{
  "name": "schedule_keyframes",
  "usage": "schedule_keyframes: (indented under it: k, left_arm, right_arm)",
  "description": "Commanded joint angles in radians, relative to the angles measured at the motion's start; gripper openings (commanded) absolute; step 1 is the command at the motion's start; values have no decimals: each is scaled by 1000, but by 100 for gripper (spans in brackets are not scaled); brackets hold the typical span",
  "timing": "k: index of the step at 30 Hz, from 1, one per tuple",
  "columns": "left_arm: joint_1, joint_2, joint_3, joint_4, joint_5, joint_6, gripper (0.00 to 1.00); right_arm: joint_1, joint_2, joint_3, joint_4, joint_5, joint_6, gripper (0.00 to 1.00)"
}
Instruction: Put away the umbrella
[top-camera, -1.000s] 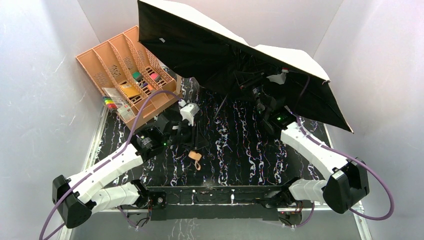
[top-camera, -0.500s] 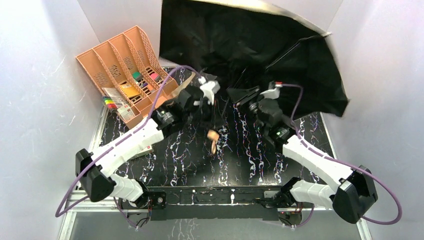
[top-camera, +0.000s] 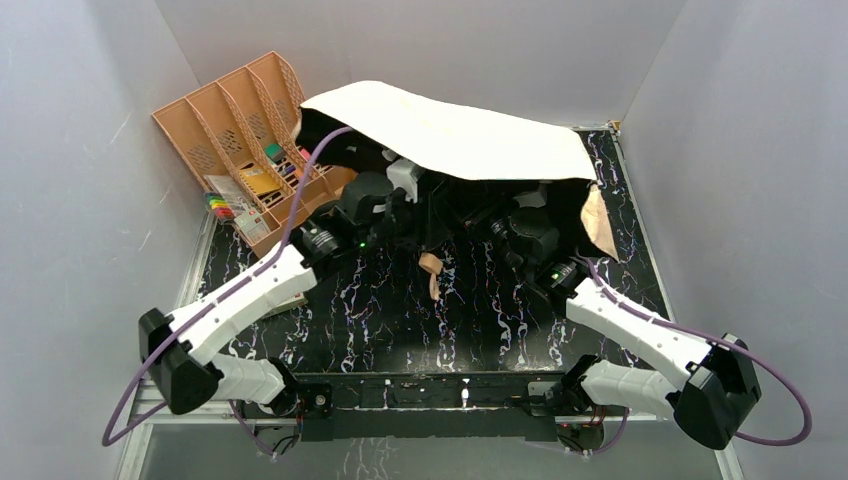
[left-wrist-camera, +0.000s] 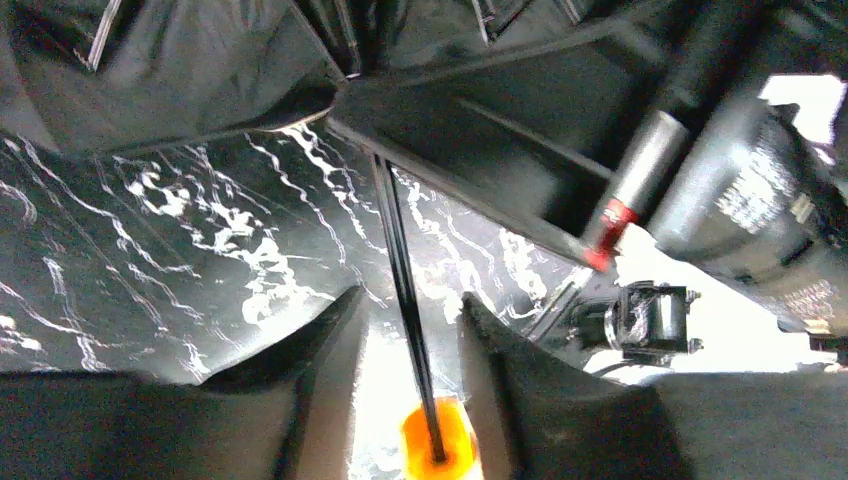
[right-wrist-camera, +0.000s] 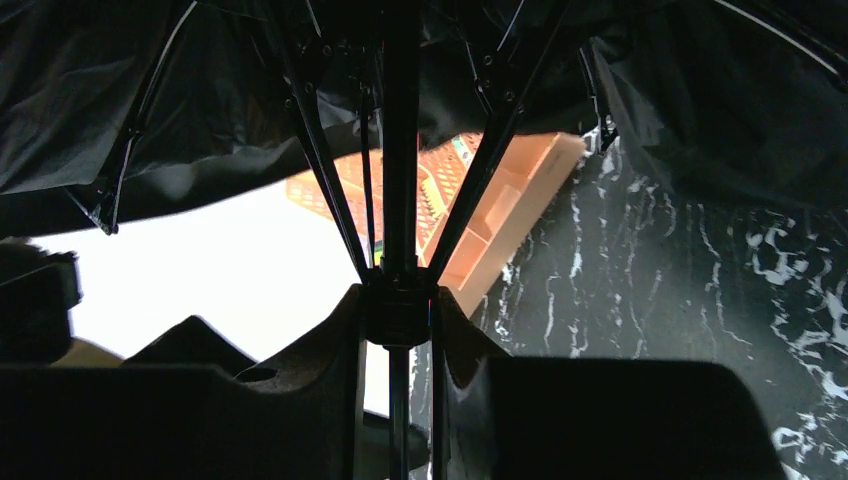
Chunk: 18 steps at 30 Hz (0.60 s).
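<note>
The umbrella (top-camera: 450, 130) is held up, partly folded, over the back of the table, pale tan side up, with its canopy draped over both grippers. Its tan handle (top-camera: 430, 266) with the loop strap sticks out toward me. My left gripper (left-wrist-camera: 410, 300) is open, with the thin black shaft (left-wrist-camera: 395, 230) running between its fingers and the handle (left-wrist-camera: 437, 450) near its palm. My right gripper (right-wrist-camera: 398, 295) is shut on the black runner hub (right-wrist-camera: 400, 310), where the ribs meet. In the top view the left gripper's fingertips show in front of the canopy's edge.
The peach-orange divided file tray (top-camera: 240, 130) stands at the back left, touching the canopy edge, and it also shows in the right wrist view (right-wrist-camera: 500, 200). The black marbled table (top-camera: 480, 310) is walled in by grey panels on three sides.
The canopy has swung from open and upright at the back to hanging partly folded over both grippers, pale side up. My left arm has reached toward the back and the handle moved that way too.
</note>
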Motion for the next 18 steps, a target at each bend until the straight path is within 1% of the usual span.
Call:
schedule_keyframes:
  k: [1, 2, 3, 5, 6, 8, 11, 14, 16, 18]
  left_arm:
    - [-1, -143, -64, 53, -9, -4, 53]
    - [0, -158, -88, 45, -4, -15, 62]
    - [0, -172, -117, 37, 3, -25, 67]
    - [-2, -196, -162, 20, 17, -51, 75]
    - [-3, -208, -185, 16, 24, -64, 80]
    - [-2, -232, -228, 13, 35, -89, 87]
    - [-5, -254, -277, 19, 44, -120, 90]
    - [-9, -251, -300, 24, 43, -131, 90]
    - [-11, -244, -302, 36, 42, -134, 89]
    - [-12, -230, -295, 48, 48, -133, 84]
  right_arm:
    - [-2, 8, -12, 33, 58, 33, 0]
    - [-1, 12, -9, 41, 63, 33, 0]
    - [-2, 17, -5, 48, 67, 35, 0]
    - [-3, 26, 3, 57, 77, 38, 0]
    - [-4, 29, 8, 58, 79, 35, 0]
    - [-3, 37, 12, 58, 83, 35, 0]
    - [-3, 43, 10, 60, 83, 42, 0]
    - [-3, 51, 9, 62, 76, 46, 0]
    - [-3, 55, 8, 64, 71, 48, 0]
    - [-4, 57, 6, 64, 68, 50, 0]
